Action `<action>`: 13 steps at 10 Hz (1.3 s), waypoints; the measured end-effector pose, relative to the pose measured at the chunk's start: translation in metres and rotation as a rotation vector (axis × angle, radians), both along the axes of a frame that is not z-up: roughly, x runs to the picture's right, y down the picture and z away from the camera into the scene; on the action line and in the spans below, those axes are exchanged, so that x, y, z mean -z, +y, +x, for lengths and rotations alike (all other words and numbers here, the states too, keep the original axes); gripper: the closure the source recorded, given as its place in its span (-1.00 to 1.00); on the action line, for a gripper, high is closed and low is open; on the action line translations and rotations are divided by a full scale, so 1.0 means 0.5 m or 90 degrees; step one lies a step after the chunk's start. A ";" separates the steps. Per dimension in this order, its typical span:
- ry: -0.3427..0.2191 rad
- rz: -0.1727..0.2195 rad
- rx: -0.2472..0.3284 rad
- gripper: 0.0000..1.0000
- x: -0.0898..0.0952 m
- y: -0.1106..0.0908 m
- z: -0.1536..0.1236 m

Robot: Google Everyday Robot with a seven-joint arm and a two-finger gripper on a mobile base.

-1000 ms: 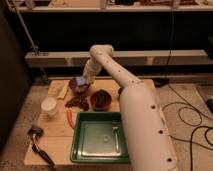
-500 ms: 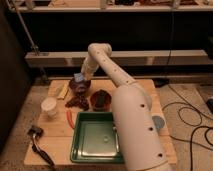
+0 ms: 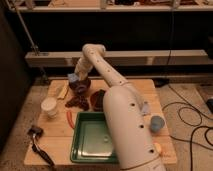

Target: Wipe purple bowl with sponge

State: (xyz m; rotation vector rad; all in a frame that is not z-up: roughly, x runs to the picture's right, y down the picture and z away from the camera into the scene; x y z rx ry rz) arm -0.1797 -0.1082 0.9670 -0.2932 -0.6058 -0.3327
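The gripper, clamped tight on the light-blue sponge, hangs over the purple bowl.

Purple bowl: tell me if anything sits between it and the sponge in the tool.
Nothing visible does. The tool, shut on the sponge, hangs at the far-left rim of the purple bowl, with no object between them.

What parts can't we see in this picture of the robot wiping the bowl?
- Camera view: the claw sits at the purple bowl with the sponge; its fingers blur into the sponge.
- Inside of the purple bowl: too dark and small to tell clean or dirty.
- Red-brown bowl: right part hidden behind the arm.
- Green tray: right side covered by the arm.
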 end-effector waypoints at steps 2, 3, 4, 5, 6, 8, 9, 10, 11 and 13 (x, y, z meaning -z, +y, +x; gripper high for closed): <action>-0.015 -0.006 0.005 1.00 -0.002 0.024 -0.015; -0.023 -0.011 0.009 1.00 0.000 0.042 -0.021; -0.025 -0.012 0.009 1.00 0.004 0.049 -0.017; -0.025 -0.016 0.008 1.00 0.007 0.060 -0.012; -0.024 -0.017 0.005 1.00 0.013 0.067 0.001; -0.013 -0.020 -0.007 1.00 0.018 0.076 0.036; -0.005 -0.020 -0.018 1.00 0.020 0.078 0.060; 0.000 -0.018 -0.025 1.00 0.021 0.076 0.074; 0.002 -0.016 -0.029 1.00 0.022 0.072 0.078; 0.001 -0.006 -0.043 1.00 0.023 0.046 0.082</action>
